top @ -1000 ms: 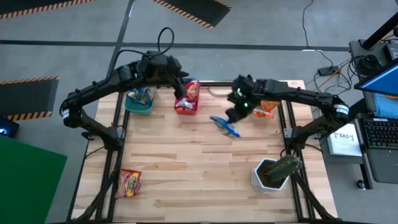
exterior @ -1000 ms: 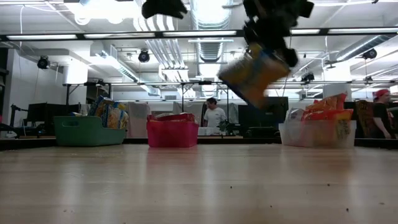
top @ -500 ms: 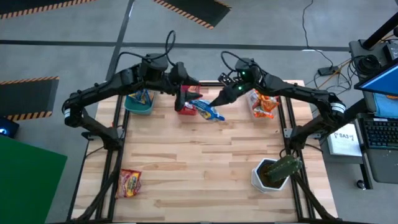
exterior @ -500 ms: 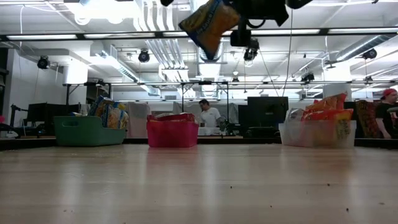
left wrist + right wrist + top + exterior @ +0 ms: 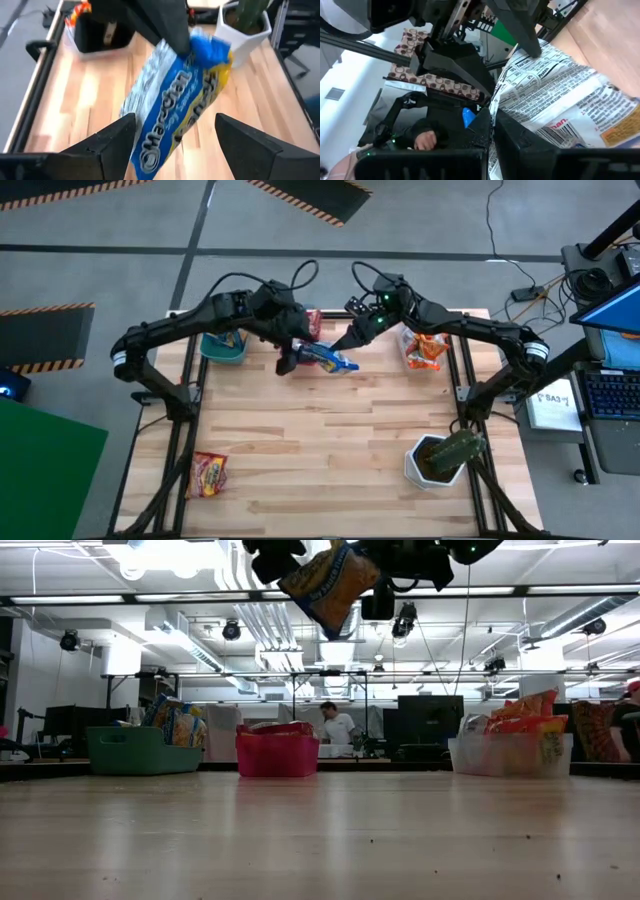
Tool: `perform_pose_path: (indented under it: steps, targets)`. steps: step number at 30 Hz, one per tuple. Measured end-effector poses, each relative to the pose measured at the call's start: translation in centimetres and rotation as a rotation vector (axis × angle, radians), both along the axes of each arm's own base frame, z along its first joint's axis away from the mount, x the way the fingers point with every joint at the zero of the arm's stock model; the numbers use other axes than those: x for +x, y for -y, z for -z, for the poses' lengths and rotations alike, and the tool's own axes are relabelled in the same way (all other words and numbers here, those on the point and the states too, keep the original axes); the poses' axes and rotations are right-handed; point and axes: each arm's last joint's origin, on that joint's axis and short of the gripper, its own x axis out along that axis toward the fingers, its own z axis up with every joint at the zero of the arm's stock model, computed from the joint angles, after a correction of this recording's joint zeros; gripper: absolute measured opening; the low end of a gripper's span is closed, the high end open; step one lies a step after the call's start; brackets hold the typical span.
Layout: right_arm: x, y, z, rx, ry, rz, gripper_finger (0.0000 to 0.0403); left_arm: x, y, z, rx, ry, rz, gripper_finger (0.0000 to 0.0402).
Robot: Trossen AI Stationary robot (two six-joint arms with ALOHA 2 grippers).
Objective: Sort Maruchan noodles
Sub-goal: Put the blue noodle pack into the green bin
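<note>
— Holding what, the right hand (image 5: pixel 345 345)?
— It pinches a silver-and-blue Maruchan packet (image 5: pixel 328 358) in mid-air, above the table (image 5: pixel 330 440) near the pink bin (image 5: pixel 276 753).
— And the left hand (image 5: pixel 291 356)?
— Spread wide, one finger on each side of that packet's end.

A pale wooden plank counter (image 5: pixel 330 450) carries a teal plastic bin (image 5: pixel 140 750) at its far left, a pink plastic bin (image 5: pixel 277 753) beside it and a clear plastic bin (image 5: pixel 510 753) at the far right. A white pot with a green plant (image 5: pixel 440 457) stands near the front right corner. A person (image 5: pixel 337 725) stands in the room behind.
</note>
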Motion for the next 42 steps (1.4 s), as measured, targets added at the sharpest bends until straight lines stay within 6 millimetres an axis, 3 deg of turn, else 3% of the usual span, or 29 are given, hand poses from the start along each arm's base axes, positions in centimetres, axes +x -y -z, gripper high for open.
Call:
perform_pose_path:
  steps: [12,17,23,26,33,42]
  targets:
    - [0.0,0.0,0.0,-0.001,0.000,0.002,0.0009,2.2,-0.5,2.0,-0.039,-0.027,0.044,0.0240]
    - [0.0,0.0,0.0,-0.002,0.001,0.001,0.0009,2.3,-0.4,2.1,-0.040,-0.032,0.044,0.0169]
    - [0.0,0.1,0.0,-0.030,0.005,0.046,0.0009,1.9,-0.5,1.5,-0.014,-0.025,-0.006,0.0033]
    - [0.0,0.3,0.0,-0.036,0.002,0.075,0.0013,1.8,-0.5,1.4,-0.036,-0.027,-0.029,0.0012]
    - [-0.5,1.4,-0.2,-0.022,-0.003,0.118,0.0091,1.3,-0.3,1.0,-0.067,-0.024,-0.056,0.0007]
    - [-2.1,4.4,-2.6,-0.047,0.051,0.220,0.0219,-1.1,-0.4,0.8,-0.020,-0.172,-0.215,0.0003]
